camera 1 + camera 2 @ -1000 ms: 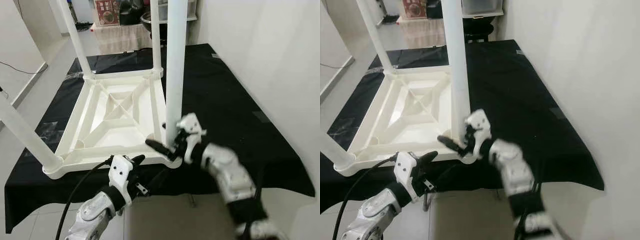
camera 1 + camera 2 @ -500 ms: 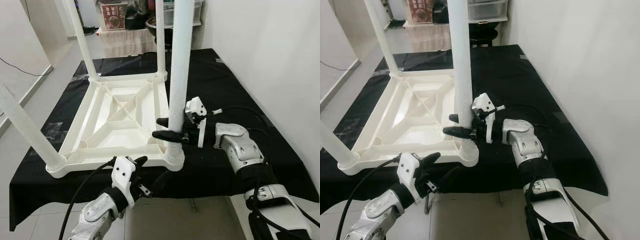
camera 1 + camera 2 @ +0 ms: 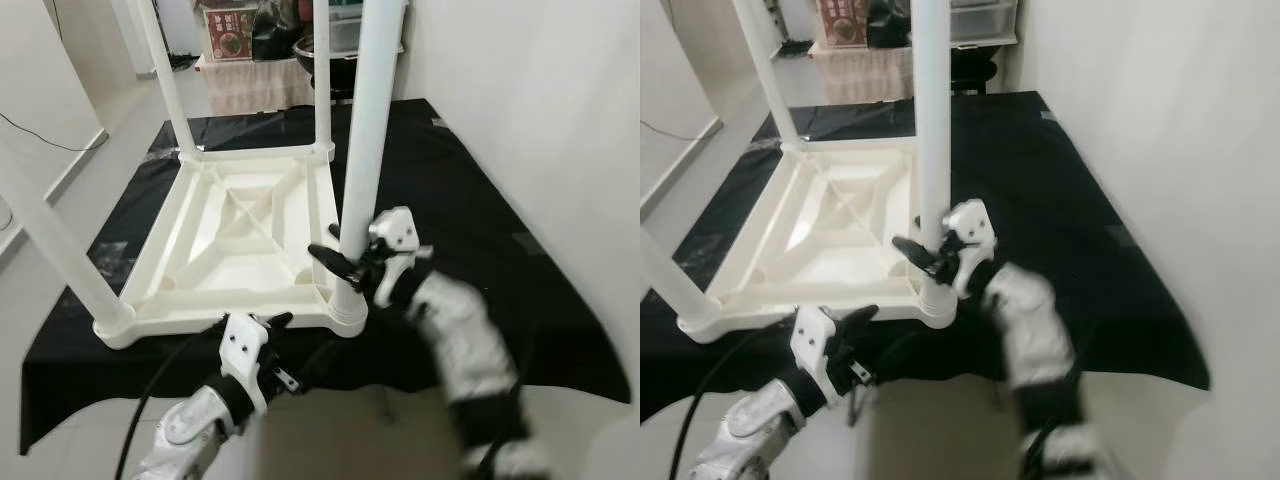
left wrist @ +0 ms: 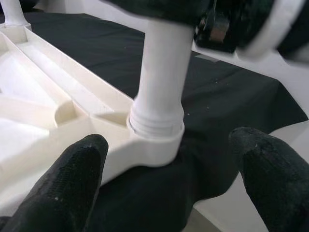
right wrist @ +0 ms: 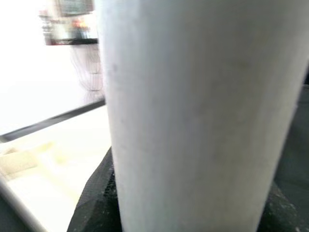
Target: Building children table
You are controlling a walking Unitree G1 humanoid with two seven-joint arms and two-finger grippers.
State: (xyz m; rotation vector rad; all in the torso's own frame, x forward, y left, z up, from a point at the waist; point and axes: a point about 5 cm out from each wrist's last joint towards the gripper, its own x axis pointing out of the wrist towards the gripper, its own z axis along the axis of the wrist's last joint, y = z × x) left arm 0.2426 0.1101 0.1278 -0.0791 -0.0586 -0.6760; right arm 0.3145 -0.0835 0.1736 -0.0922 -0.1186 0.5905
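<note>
The upturned white table top lies on the black-covered worktop, legs pointing up. The near right leg, seated in its corner socket, is clasped by the jaws of the right gripper. The left gripper hovers below the edge, jaws apart. The leg should be kept vertical and pressed or twisted squarely home while the top is steadied.

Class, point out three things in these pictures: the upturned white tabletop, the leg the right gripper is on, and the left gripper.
tabletop [image 3: 245, 225]: left eye view, ribbed underside.
near right leg [image 3: 362, 150]: left eye view, mid shaft.
left gripper [image 4: 171, 166]: left wrist view, between its fingertips.
</note>
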